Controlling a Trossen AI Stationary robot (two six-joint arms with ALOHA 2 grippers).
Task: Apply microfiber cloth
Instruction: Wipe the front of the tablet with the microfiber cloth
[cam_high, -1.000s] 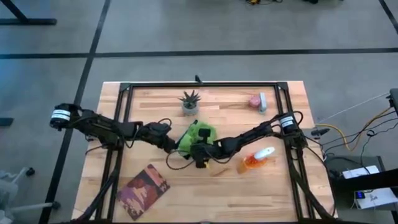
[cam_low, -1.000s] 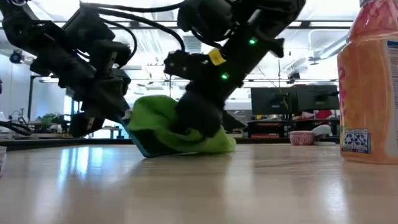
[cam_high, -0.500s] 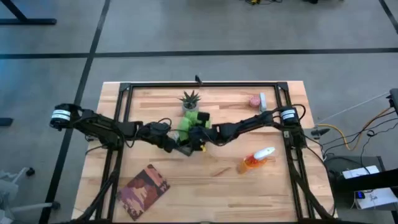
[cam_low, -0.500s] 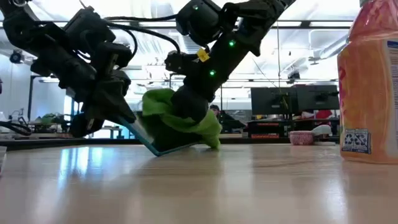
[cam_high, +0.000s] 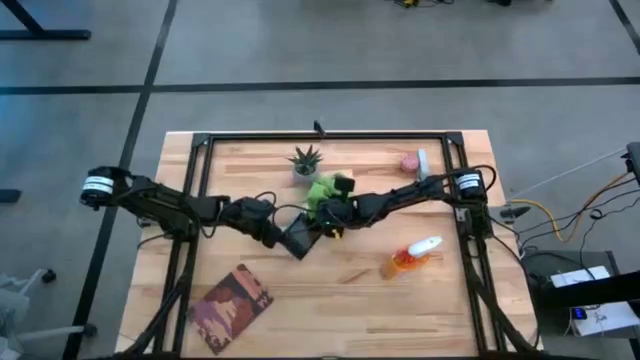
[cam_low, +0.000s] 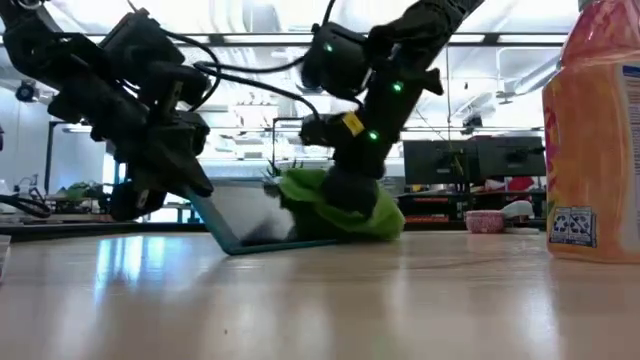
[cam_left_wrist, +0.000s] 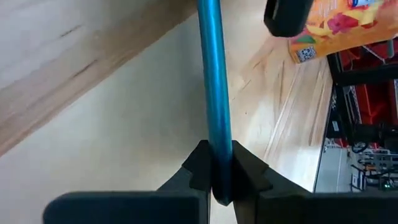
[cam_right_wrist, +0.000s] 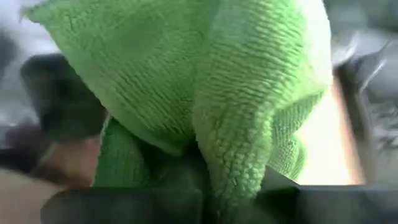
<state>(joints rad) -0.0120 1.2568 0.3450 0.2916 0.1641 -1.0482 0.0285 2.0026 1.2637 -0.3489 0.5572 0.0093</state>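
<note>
— Where's the cloth (cam_high: 321, 190)?
— Frame centre, bunched in the right claw (cam_high: 330, 207), which is clamped on it, pressing it onto the tilted tablet (cam_low: 255, 215).
— And the left claw (cam_high: 282, 239)?
— Pinching the tablet's edge, just left of centre.

One cloth (cam_high: 322, 190), one tablet (cam_high: 299, 239), one plant (cam_high: 305, 162), one spray bottle (cam_high: 412, 255), one book (cam_high: 230, 307).

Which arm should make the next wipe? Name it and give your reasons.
Right. The right gripper is shut on the cloth, which rests against the tilted tablet. The left gripper is clamped on the tablet's edge, propping it up.
</note>
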